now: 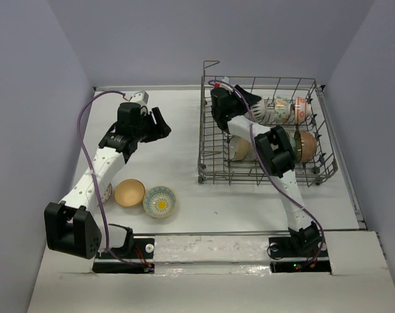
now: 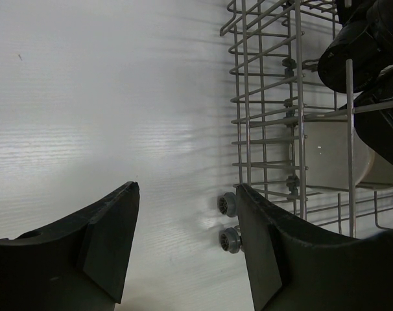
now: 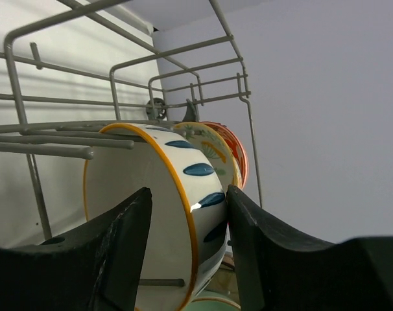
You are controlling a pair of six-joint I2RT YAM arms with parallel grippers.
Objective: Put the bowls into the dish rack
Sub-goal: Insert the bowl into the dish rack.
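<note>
While overhead obscures them, wrist views show right jaws apart astride a blue-dashed bowl (image 3: pixel 200 188); left jaws apart.

White tube links and black joint blocks on left arm (image 1: pixel 93 173) and right arm (image 1: pixel 292 195). Looped purple cable (image 1: pixel 87 153) along each, running back from the hand. On left hand (image 2: pixel 187 188), two matte black wedge fingers with flat inner pads. Same on right hand (image 3: pixel 189 191). Chunky black bases (image 1: pixel 122 240) farthest from each hand.
</note>
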